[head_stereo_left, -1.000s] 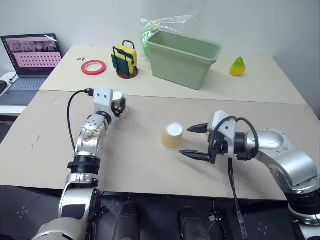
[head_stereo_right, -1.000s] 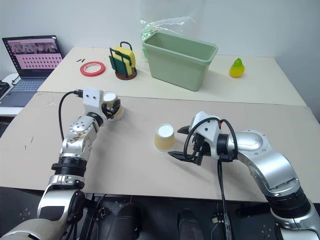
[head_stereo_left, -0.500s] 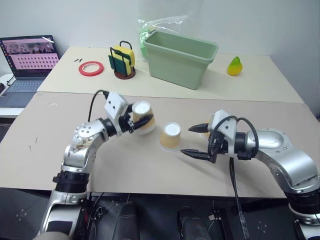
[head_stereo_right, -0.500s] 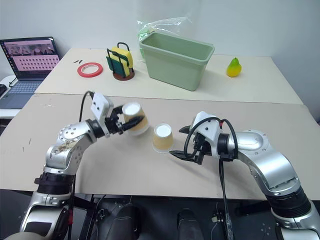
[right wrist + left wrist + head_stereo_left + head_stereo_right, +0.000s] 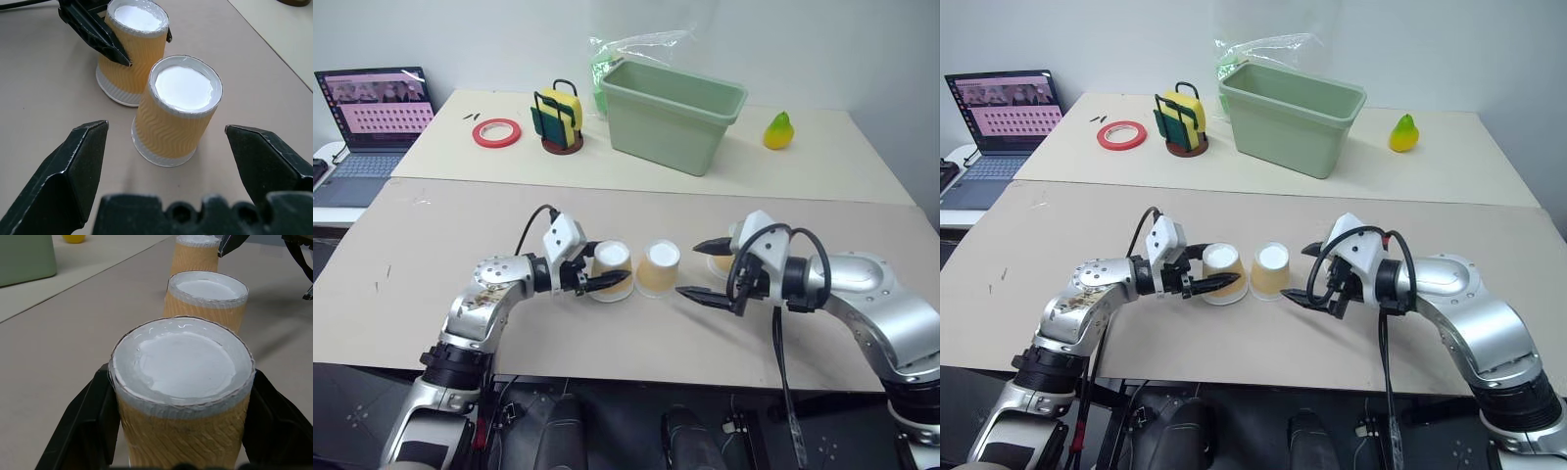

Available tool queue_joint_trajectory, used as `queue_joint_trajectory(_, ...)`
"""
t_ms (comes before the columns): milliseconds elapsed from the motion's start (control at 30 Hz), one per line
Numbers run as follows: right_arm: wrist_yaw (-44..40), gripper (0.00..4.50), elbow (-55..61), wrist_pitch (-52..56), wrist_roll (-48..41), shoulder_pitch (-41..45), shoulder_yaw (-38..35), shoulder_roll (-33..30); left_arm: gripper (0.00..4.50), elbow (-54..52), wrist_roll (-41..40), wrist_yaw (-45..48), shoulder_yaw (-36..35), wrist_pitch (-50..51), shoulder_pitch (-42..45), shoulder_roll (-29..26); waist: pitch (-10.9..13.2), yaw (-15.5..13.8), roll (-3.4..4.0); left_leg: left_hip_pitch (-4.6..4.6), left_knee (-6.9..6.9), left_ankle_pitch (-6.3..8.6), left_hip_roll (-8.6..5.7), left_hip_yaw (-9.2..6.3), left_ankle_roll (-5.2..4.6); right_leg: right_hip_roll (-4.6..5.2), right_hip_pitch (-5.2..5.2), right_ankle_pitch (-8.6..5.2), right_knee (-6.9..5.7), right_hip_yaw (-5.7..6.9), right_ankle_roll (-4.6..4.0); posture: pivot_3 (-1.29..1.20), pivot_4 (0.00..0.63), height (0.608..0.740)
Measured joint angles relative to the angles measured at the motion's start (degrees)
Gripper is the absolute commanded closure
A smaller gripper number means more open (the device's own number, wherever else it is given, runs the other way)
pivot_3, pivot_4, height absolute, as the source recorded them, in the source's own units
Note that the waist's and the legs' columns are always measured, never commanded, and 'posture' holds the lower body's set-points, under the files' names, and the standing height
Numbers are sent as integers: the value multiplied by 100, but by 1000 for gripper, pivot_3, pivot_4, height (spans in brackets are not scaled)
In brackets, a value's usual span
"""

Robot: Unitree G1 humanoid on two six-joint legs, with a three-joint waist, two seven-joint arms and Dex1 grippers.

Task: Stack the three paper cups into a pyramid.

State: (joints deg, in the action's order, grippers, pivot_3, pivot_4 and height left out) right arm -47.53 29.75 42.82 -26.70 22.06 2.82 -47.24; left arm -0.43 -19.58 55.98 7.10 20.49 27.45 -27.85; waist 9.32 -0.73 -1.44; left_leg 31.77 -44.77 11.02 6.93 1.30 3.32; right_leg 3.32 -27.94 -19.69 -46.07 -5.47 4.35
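Three tan ribbed paper cups stand upside down, white bases up, in a row near the table's middle. My left gripper is shut on the leftmost cup, one black finger on each side of it; the cup sits at the table surface close beside the middle cup. My right gripper is open just right of the middle cup, its fingers spread wider than the cup and apart from it. The third cup is mostly hidden behind the right gripper.
On the far table stand a pale-green tub, a sponge holder, a red tape roll and a yellow-green pear. A laptop sits at the far left. A seam separates the two tabletops.
My left gripper has carried its cup from the left part of the table toward the centre and lowered it beside the middle cup. The right gripper has moved slightly to the right, still open.
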Motion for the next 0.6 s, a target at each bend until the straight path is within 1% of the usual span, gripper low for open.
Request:
queue_joint_trajectory(100,27,0,57,74,-49,-40,-110,-36,1364,75,41,60,29,-82,35,15,0,-4,0,0,-1,-1,0,0,-2,0,1,1,0,0,1,0,150,656)
queue_joint_trajectory(167,32,0,136,119,-70,-40,-167,-58,790,123,48,113,56,-120,68,18,0,-4,0,-1,-1,-2,0,0,-2,0,2,0,0,0,0,0,150,656)
queue_joint_trajectory(200,34,0,147,127,-82,-43,-174,-59,614,131,48,138,73,-120,68,25,0,-2,0,-1,-1,-2,0,0,-3,0,2,0,0,0,0,0,150,656)
queue_joint_trajectory(233,37,0,162,139,-101,-52,-182,-62,223,149,51,165,112,-118,67,40,0,-2,0,0,-1,-2,0,0,-3,0,0,0,0,0,0,0,150,656)
queue_joint_trajectory(267,41,0,177,150,-110,-61,-186,-64,56,181,55,185,162,-117,66,57,0,0,0,1,0,-2,0,0,-3,0,-2,0,0,0,0,0,150,656)
queue_joint_trajectory(467,28,0,205,190,-180,-144,-371,-143,56,164,101,229,167,-30,65,-6,0,10,0,1,1,-2,0,0,-3,0,-3,0,0,0,0,0,150,656)
queue_joint_trajectory(500,3,0,207,190,-217,-207,-464,-217,56,83,51,255,140,33,63,-109,1,11,-1,3,1,-2,0,0,-3,0,-4,0,0,0,0,0,150,656)
queue_joint_trajectory(600,-321,0,142,184,-407,-698,-1085,-591,56,-385,-208,364,-247,392,35,-668,1,6,-1,4,2,-1,0,0,-4,1,-3,-3,1,0,2,0,150,656)
